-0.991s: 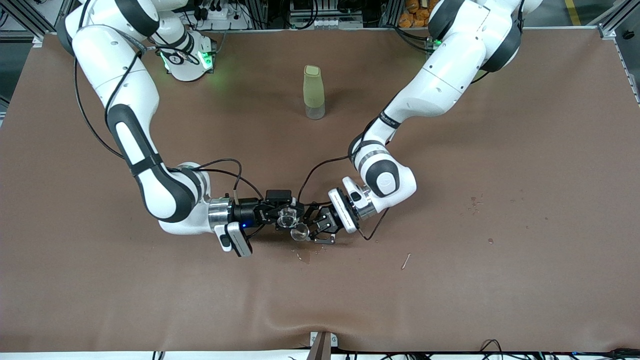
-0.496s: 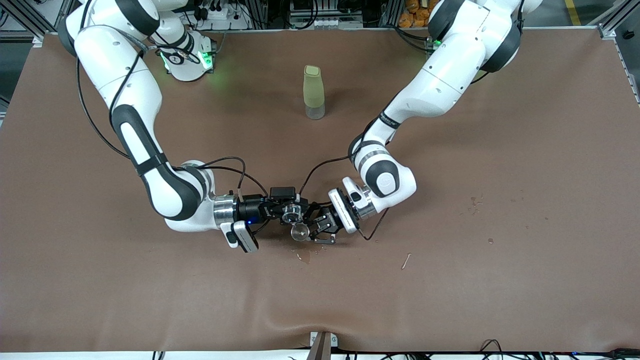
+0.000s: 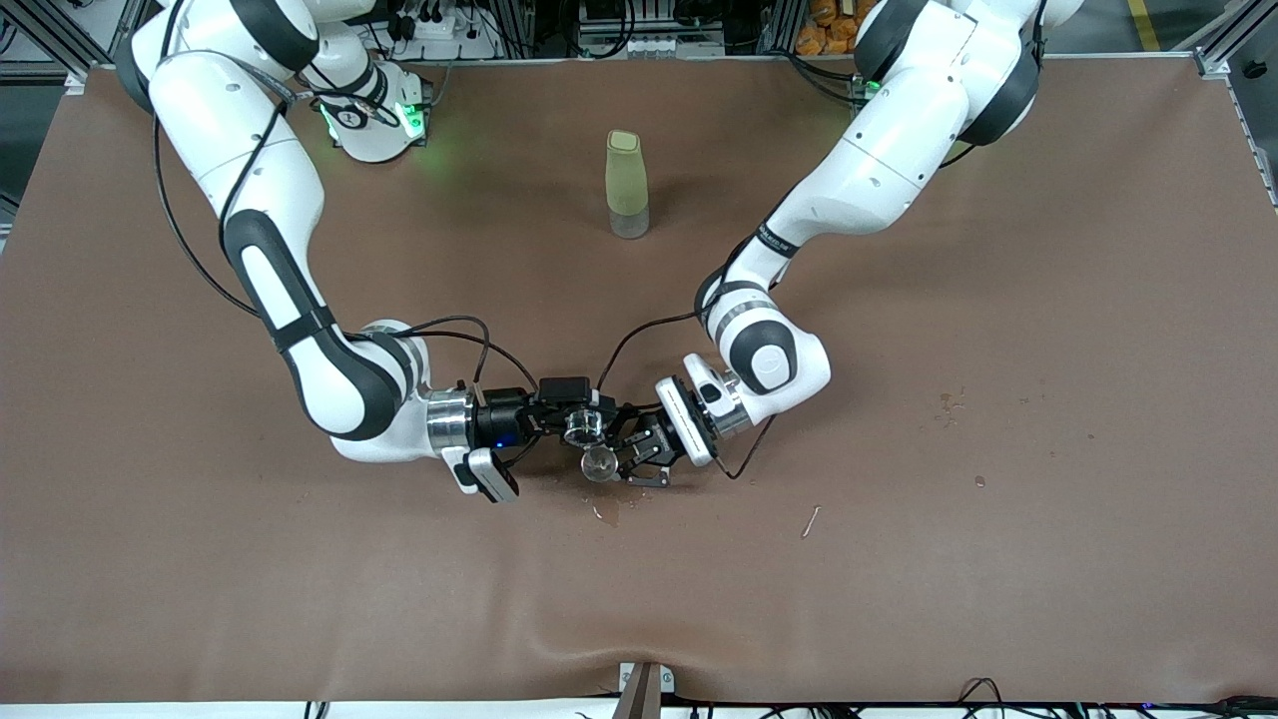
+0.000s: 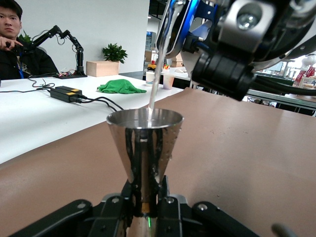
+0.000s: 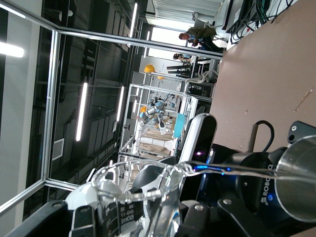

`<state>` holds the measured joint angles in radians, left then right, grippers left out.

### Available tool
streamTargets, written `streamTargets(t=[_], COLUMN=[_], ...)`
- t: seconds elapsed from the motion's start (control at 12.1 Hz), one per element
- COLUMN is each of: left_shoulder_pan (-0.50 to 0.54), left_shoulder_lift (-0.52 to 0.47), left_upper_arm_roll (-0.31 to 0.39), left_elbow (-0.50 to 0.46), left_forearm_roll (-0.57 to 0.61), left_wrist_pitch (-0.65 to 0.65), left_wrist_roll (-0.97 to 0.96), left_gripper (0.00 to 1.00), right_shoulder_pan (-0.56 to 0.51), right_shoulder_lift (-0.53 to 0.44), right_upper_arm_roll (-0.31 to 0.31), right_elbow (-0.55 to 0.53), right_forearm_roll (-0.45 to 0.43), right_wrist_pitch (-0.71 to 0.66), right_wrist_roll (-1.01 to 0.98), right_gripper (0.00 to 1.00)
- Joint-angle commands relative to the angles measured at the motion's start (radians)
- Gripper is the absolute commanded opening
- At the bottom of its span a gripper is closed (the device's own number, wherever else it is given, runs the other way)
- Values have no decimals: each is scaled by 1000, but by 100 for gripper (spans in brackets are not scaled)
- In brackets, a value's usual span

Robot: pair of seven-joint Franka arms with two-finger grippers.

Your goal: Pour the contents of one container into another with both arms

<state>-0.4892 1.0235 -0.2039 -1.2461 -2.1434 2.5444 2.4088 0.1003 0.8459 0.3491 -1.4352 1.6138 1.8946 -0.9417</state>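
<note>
A thin stream falls from the tilted glass beaker [image 5: 143,197], clenched in the right gripper [image 3: 569,424], into the steel jigger [image 4: 144,143], which the left gripper [image 3: 631,454] grasps upright just below it. Both are held well above the table [image 3: 899,559], toward the front camera. The jigger's mouth is narrow, so a slight drift or over-tilt would likely spill.

Glass [image 3: 579,427] tipped over steel cup [image 3: 599,464]

- White lettering "ROBO", cut off by the stream in front, reads on the black body of the left gripper [image 5: 256,190], right wrist view.
- Printed measuring marks on the clear glass beaker [image 5: 129,200]; figures too blurred to read.
- Small label on left arm's forearm band [image 3: 772,238]; unreadable.
</note>
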Motion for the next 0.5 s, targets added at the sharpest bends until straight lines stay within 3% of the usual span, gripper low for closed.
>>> streamTargets(t=[0.0,0.41], left_shoulder_pan=[-12,-15], left_shoulder_lift=[12,12], left_upper_arm_roll=[6,6], left_elbow=[25,25], left_forearm_roll=[-35,-35], left_wrist_pitch=[8,8], left_wrist_roll=[0,1], left_gripper=[0,0], right_shoulder_pan=[-8,-10], right_shoulder_lift=[-27,-27], right_upper_arm_roll=[19,21], right_elbow=[-31,-36], right_forearm_roll=[40,40], right_wrist_pitch=[9,6], right_wrist_roll=[23,64], right_gripper=[0,0])
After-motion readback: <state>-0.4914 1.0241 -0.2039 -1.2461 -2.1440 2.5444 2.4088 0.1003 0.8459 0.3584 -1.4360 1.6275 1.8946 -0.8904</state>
